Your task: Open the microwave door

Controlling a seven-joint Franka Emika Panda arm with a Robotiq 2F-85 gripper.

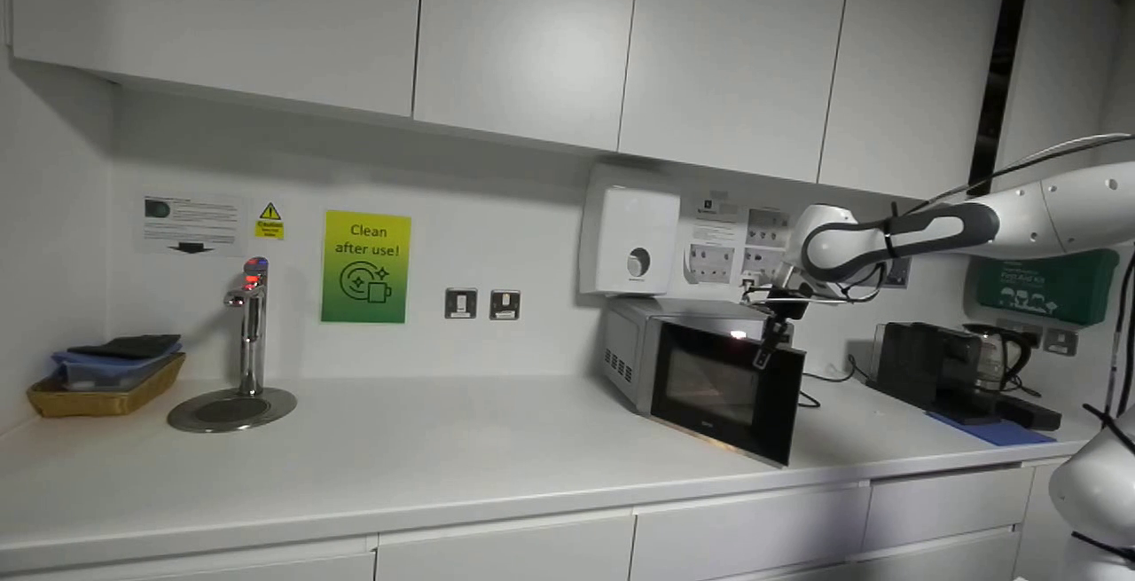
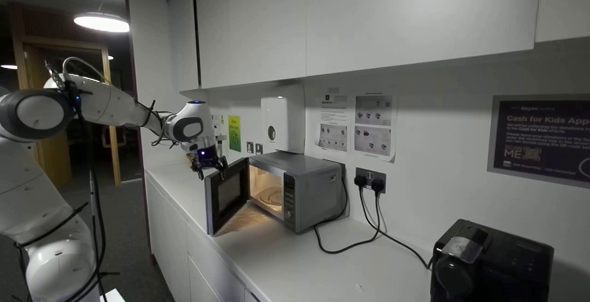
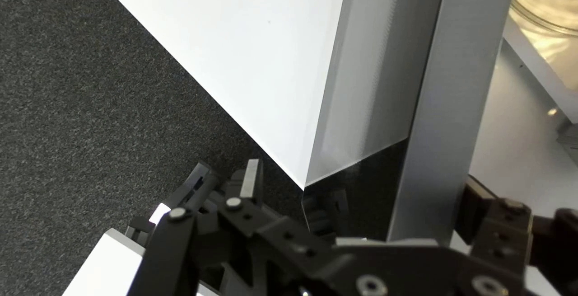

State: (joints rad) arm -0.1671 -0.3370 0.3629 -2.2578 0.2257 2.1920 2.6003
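Kitchen | tap | microwave | wall cupboards | "Clean after use!" sign

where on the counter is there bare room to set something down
The widest free patch of worktop lies between the tap and the microwave. Another lies between the microwave and the black appliance, in front of the cables. It's crowded before the microwave, where the open door juts out with the hand near its top edge.

A tan rectangular basket sits near a shiny chrome tap on the white surface; a yellow-green rectangular sign and boxy white unit hang on the wall.
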